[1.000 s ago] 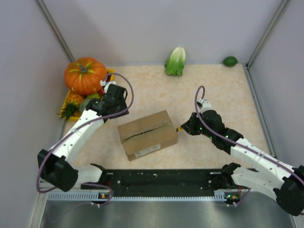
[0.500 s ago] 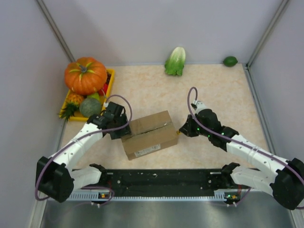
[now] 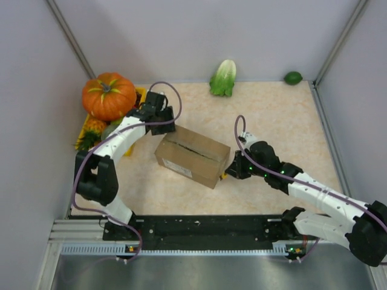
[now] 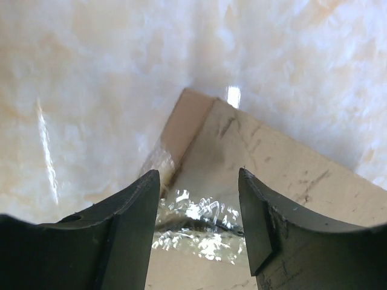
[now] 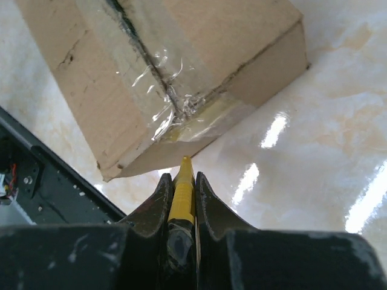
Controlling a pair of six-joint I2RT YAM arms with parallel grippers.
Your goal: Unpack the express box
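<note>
The express box (image 3: 193, 156) sits skewed on the desk (image 3: 284, 121). Left jaws hang half open over its far corner, empty; right jaws clamp a yellow tool (image 5: 181, 193). Align its tip with the taped seam end and cut shallow.

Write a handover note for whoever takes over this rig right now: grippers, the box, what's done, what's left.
Left gripper: jaws open, poised over the far-left end of the express box, above its taped seam.
Right gripper: shut on a thin yellow tool, tip pointed at the box's near-right end; contact unclear.
Box: middle of the table, flaps closed, tape on.
Done: nothing opened yet.
Left: cut the tape, lift the flaps, take out the contents.
</note>
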